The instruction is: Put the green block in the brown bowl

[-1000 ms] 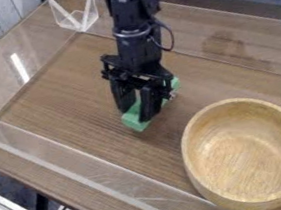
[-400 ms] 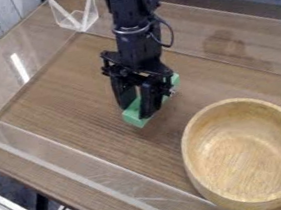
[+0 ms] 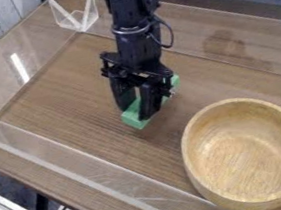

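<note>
The gripper [image 3: 144, 104] points down with its jaws closed on the green block [image 3: 137, 116], left of the brown bowl [image 3: 248, 153].

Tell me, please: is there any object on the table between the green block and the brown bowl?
No, nothing visible stands in the way. The gripper has its jaws shut on the green block, low on the table. The brown bowl lies to the lower right, empty, with only bare wood between them.

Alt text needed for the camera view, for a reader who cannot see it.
A black robot arm's pincer points down, shut on a green block that rests on a wooden table. An empty brown bowl sits apart from it, toward the lower right.
</note>
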Controlling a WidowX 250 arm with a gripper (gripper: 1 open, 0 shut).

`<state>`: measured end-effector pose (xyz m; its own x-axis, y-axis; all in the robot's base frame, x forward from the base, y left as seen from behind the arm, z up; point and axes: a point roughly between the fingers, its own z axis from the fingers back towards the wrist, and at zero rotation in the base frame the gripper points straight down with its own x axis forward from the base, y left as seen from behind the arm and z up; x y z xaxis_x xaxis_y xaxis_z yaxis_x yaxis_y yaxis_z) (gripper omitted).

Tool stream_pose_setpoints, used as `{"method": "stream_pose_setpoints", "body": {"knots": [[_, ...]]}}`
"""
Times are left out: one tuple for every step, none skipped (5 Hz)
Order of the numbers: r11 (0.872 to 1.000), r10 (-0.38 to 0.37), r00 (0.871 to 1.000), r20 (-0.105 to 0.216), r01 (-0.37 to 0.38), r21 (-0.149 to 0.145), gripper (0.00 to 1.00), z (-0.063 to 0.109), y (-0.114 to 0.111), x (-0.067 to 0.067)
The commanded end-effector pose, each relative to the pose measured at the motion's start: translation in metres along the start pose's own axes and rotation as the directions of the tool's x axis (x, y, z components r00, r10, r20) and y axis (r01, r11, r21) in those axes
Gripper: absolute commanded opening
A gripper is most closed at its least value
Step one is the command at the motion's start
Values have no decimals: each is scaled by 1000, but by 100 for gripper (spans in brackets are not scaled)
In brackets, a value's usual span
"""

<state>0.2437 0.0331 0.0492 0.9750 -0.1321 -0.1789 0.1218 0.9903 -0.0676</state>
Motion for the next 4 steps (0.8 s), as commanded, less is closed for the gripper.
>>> {"method": "stream_pose_setpoints", "body": {"knots": [[1000, 0, 997, 78, -2, 18, 0, 24, -1, 5], [1000, -2, 995, 95, 0, 14, 0, 34, -7, 4], [1000, -12, 994, 108, 11, 10, 0, 42, -17, 3], [999, -39, 993, 110, 39, 4, 0, 44, -36, -2]]}}
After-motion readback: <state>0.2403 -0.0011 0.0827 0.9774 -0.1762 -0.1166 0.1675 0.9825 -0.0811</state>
